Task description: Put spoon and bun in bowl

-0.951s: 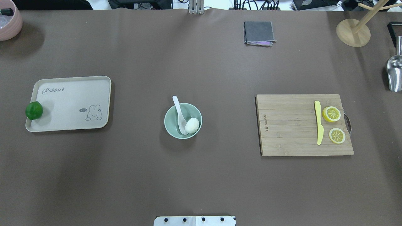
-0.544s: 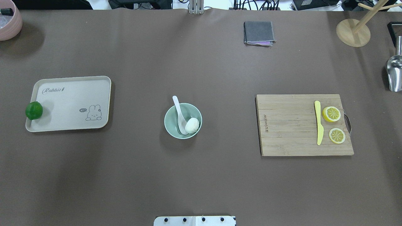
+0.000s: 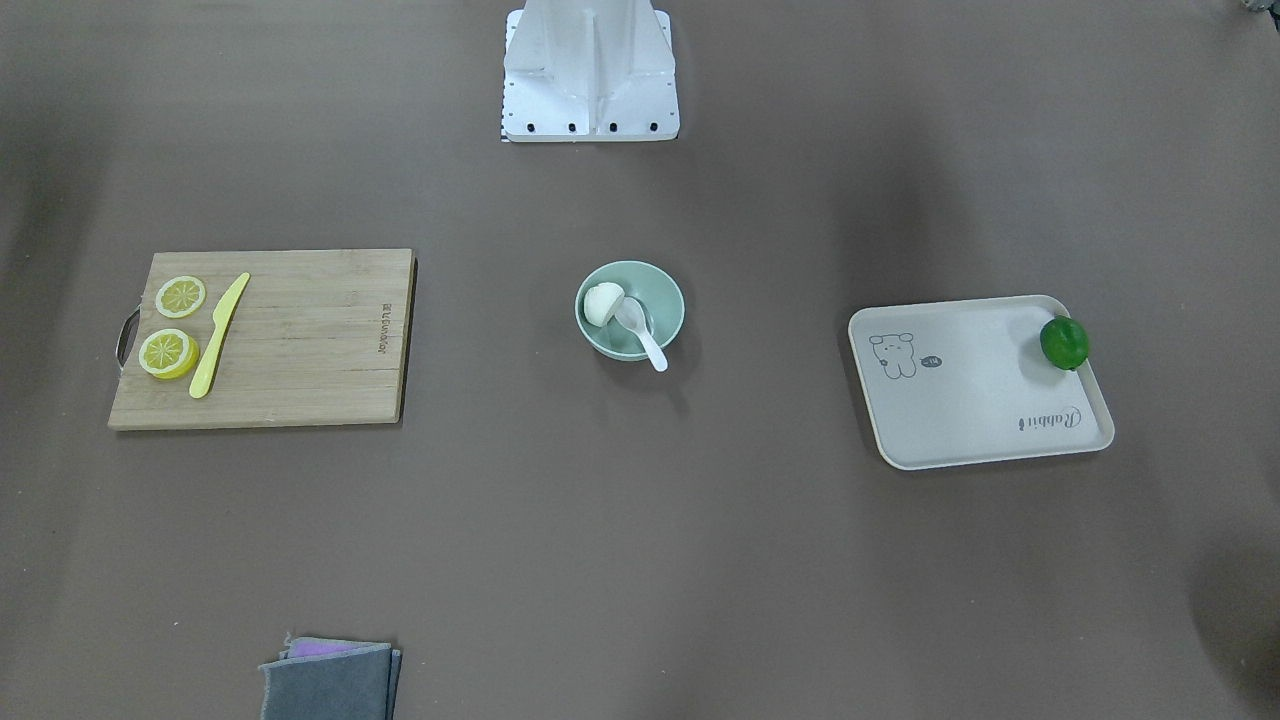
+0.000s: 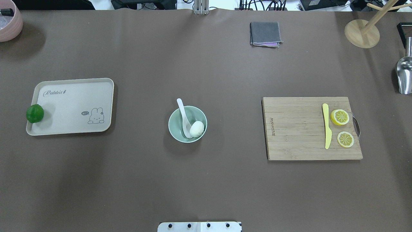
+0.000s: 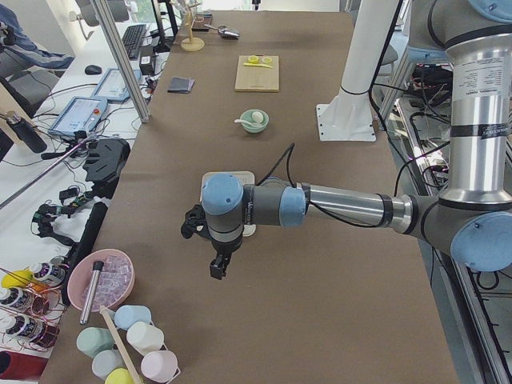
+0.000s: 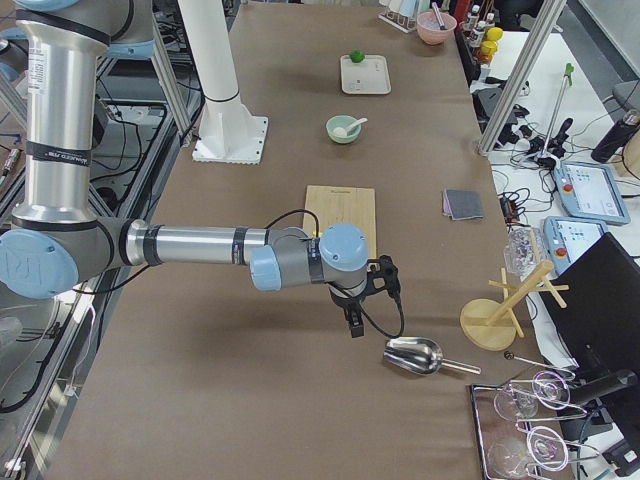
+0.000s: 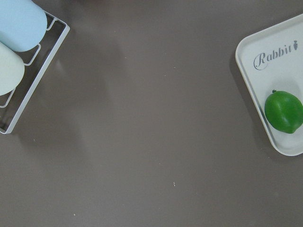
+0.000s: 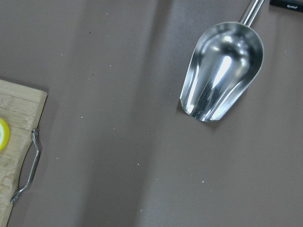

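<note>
The pale mint-green bowl point(image 4: 197, 114) stands at the table's middle. The white bun point(image 4: 196, 128) lies inside it, and the white spoon point(image 4: 182, 112) rests in it with its handle sticking out over the far rim. The front-facing view shows the same bowl point(image 3: 662, 300), bun point(image 3: 602, 303) and spoon point(image 3: 646, 337). My left gripper point(image 5: 218, 268) shows only in the exterior left view, far from the bowl near the table's left end. My right gripper point(image 6: 352, 325) shows in the exterior right view, near the metal scoop. I cannot tell whether either is open or shut.
A cream tray point(image 4: 74, 106) with a green lime point(image 4: 34, 113) lies at the left. A wooden cutting board point(image 4: 296, 129) with a yellow knife point(image 4: 327, 125) and lemon slices point(image 4: 339, 117) lies at the right. A grey cloth point(image 4: 265, 33), metal scoop point(image 4: 404, 75) and wooden stand point(image 4: 361, 33) sit farther back.
</note>
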